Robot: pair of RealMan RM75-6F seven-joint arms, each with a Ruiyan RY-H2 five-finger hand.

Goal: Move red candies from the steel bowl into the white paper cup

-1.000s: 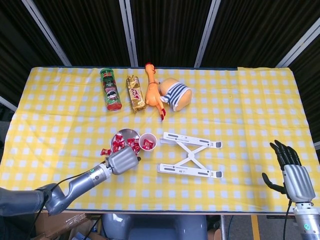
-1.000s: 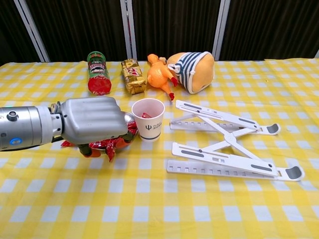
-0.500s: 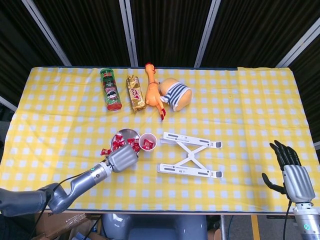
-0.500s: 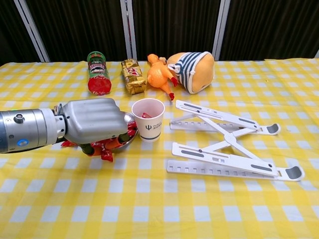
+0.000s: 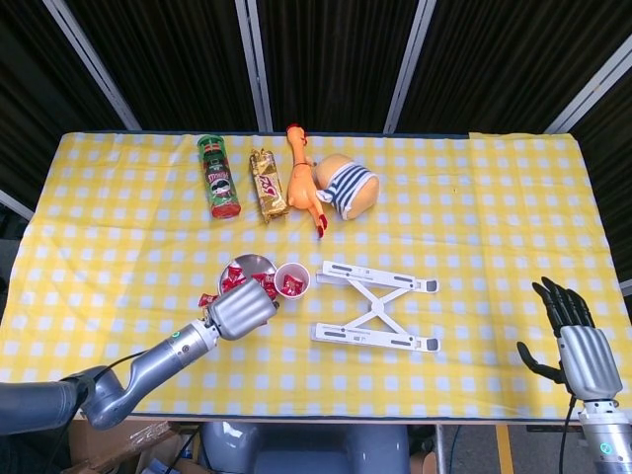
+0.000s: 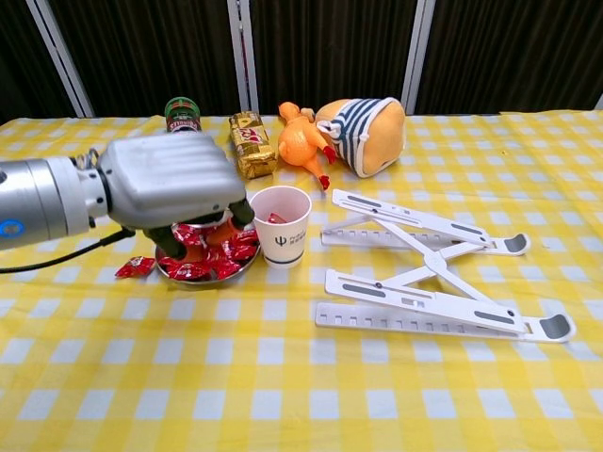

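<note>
The left hand (image 6: 170, 184) hovers over the steel bowl (image 6: 203, 268) near the table's front-left, fingers curled down, their hold hidden; it should lift a red candy (image 6: 193, 235) clear before crossing to the touching white paper cup (image 6: 281, 226).

Stand (image 5: 376, 306) just R of cup (image 5: 292, 279)

Head view looks steeply down from above; chest view faces forward, low, near.
</note>
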